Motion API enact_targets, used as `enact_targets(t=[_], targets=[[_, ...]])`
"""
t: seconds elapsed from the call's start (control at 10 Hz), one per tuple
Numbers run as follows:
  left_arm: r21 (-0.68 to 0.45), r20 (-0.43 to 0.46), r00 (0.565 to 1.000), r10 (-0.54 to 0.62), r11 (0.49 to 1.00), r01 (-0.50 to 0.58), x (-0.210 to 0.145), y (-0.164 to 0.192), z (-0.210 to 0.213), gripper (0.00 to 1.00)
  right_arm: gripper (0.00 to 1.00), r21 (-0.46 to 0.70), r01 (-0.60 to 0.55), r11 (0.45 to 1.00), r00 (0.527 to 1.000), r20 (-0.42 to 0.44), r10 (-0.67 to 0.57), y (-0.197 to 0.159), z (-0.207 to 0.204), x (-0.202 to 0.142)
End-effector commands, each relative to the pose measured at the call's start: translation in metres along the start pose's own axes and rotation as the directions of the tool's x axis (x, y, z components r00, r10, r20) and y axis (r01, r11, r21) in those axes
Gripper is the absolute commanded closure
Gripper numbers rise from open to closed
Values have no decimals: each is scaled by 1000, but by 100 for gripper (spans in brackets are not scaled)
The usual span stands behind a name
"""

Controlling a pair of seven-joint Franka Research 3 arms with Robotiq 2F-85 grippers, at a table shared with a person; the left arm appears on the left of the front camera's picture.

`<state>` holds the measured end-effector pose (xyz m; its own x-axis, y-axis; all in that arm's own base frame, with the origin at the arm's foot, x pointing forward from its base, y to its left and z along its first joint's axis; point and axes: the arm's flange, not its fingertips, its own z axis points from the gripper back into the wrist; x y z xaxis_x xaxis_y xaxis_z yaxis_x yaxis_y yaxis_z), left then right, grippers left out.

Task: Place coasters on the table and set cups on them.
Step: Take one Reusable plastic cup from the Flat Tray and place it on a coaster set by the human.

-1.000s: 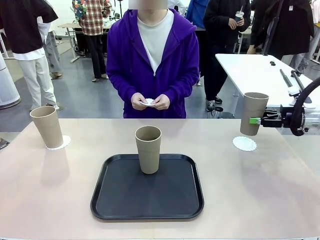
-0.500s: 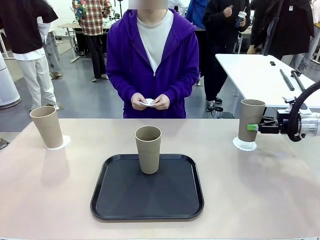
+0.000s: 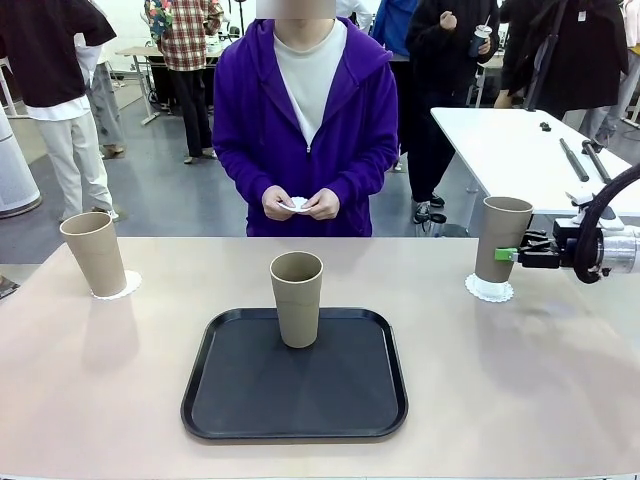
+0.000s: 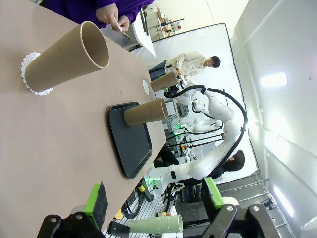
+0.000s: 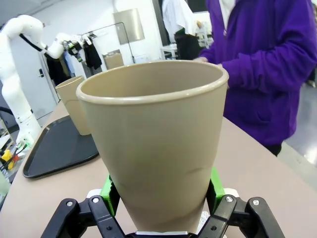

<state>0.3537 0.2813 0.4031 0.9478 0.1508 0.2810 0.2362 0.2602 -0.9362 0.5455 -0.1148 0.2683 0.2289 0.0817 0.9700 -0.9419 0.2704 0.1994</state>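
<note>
Right cup: a tall tapered greyish-tan tumbler [image 3: 500, 235] stands upright near the far right edge of the worktop. Its base is on a small round white paper doily with a lacy edge [image 3: 489, 290].
Right claw: the right claw [image 3: 512, 255] comes in level from the right. It is clamped on this tumbler's lower half, with a green pad on either side of the wall.
Left cup: a second matching tumbler [image 3: 93, 253] stands upright at the far left on the outer part of another white lacy doily [image 3: 122, 284].
Middle cup: a third matching tumbler [image 3: 297, 298] stands upright in the far half of a black rectangular tray with rounded corners [image 3: 295, 432].
Third doily: a white paper piece [image 3: 297, 204] is pinched between the person's hands [image 3: 322, 205], held above the far edge and clear of the worktop.
Left claw: the left claw [image 4: 153, 196] hangs above the near left of the worktop, its fingers apart with nothing between them.
Worktop: the smooth light beige worktop [image 3: 520, 380] carries the tray at its centre, well apart from both doilies.
</note>
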Motion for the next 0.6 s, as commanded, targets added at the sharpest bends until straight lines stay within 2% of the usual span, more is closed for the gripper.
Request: enact_targets(t=[0.0, 0.5], targets=[[-3, -2, 1000, -9, 1000, 9, -2, -1, 1, 0, 16, 77, -108, 991, 993, 61, 103, -8, 4, -7], [-3, -2, 1000, -9, 1000, 9, -2, -1, 1, 0, 16, 37, -107, 994, 994, 33, 106, -20, 1, -20]])
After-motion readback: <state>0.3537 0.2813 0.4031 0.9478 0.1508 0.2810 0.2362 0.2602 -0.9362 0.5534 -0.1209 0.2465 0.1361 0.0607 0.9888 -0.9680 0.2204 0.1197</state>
